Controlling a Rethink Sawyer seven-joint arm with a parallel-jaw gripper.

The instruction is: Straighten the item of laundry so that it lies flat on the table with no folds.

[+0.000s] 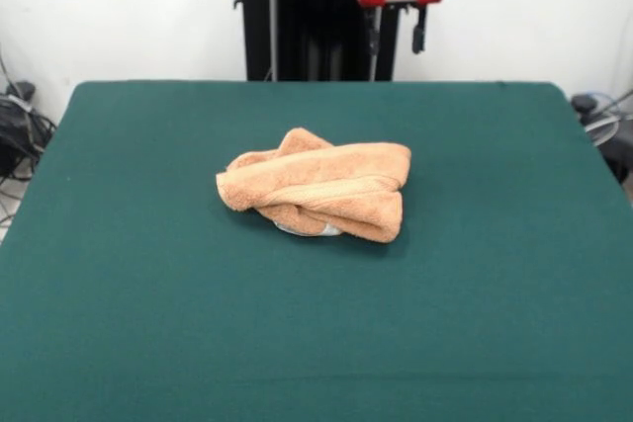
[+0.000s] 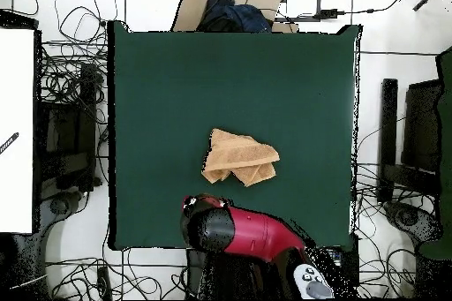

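Note:
The item of laundry (image 1: 316, 190) is an orange-tan towel, bunched and folded over itself in thick rolls near the middle of the green table (image 1: 148, 294). A bit of white label (image 1: 309, 230) peeks out under its front edge. My gripper (image 1: 398, 42) hangs high over the table's far edge, behind the towel and slightly to its right, well clear of it. Its two dark fingers (image 1: 420, 37) stand apart with nothing between them. From overhead, the towel (image 2: 238, 158) lies a little below the centre of the table (image 2: 300, 77), and the red arm head (image 2: 207, 227) sits over the edge beneath it.
Green cloth surrounds the towel on all sides. The black pedestal column (image 1: 297, 17) rises behind the far edge. Tangled cables (image 2: 66, 103) and dark equipment (image 2: 422, 130) line the floor on both sides, and a cardboard box (image 2: 231, 6) sits beyond the top edge.

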